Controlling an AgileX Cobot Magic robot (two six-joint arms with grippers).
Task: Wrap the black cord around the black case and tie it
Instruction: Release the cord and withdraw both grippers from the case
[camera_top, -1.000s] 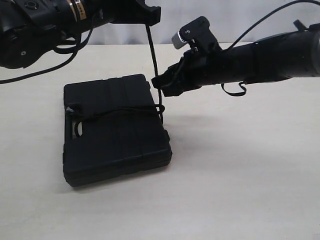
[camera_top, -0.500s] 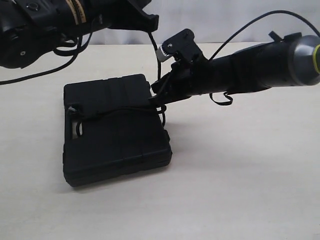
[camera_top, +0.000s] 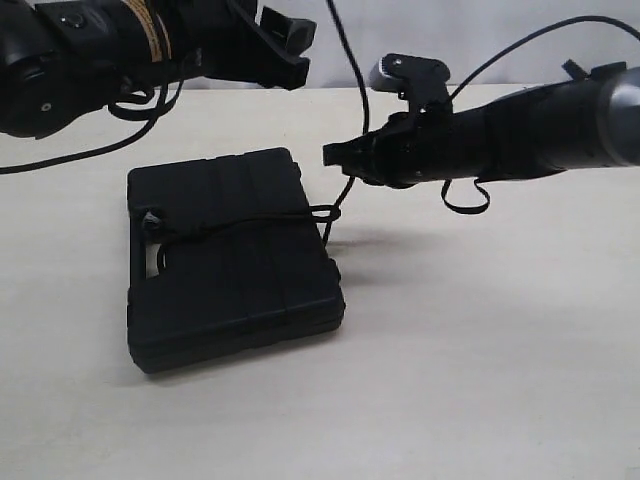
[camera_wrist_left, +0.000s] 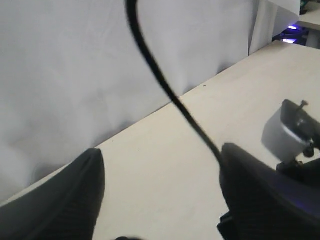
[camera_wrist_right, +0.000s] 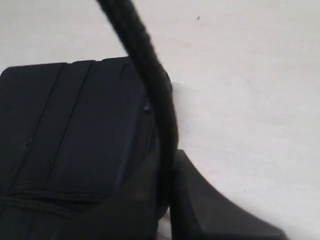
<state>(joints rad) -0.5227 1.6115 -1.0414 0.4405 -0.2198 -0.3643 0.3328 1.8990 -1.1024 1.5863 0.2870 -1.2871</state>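
Now R tool clamped on black cord, near black case far corner; L tool jaws apart.

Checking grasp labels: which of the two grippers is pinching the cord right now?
The right gripper: the cord runs between its closed fingers. The left gripper has its fingers spread wide, clamping nothing.

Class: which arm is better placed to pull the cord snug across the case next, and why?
Right, probably. The right gripper is shut on the black cord just off the edge of the black case. The left gripper hangs open, higher up, holding nothing.
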